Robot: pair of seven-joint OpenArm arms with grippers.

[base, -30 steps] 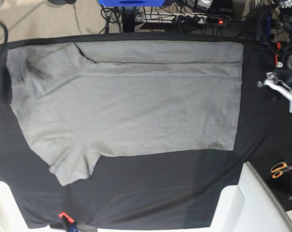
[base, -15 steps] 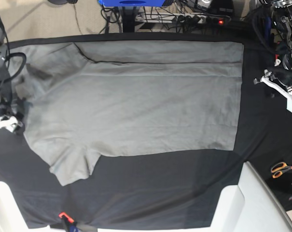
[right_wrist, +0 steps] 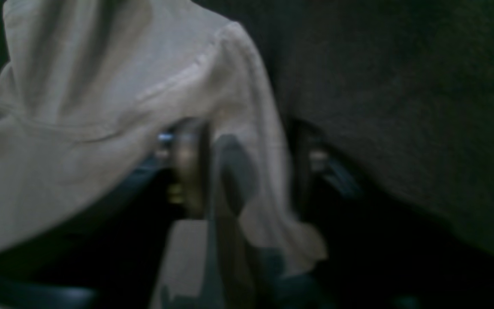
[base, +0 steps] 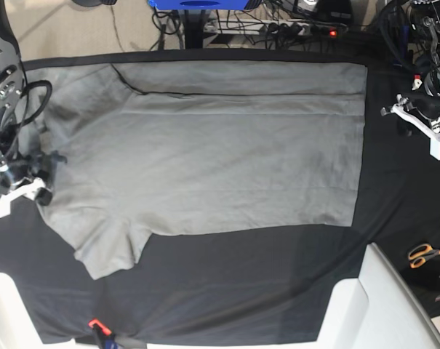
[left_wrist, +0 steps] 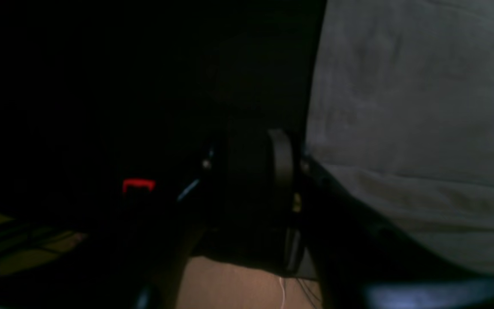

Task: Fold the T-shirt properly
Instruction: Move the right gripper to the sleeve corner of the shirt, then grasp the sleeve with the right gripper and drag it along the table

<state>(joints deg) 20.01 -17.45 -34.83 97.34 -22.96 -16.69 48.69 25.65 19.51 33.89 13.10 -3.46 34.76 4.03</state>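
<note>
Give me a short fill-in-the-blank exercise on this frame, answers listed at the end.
1. The T-shirt lies spread on a large ____ cloth.
2. The right gripper is at the shirt's ____ end.
3. Orange-handled ____ lie at the base view's right edge.
4. The left gripper hovers over the cloth, ____ the shirt.

Answers: black; collar; scissors; not touching

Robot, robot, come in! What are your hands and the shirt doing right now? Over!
Right gripper at collar edge, cloth between its fingers. Left gripper clear of hem, over black cloth. T-shirt flat, far side folded in. Nothing in the way.
</note>
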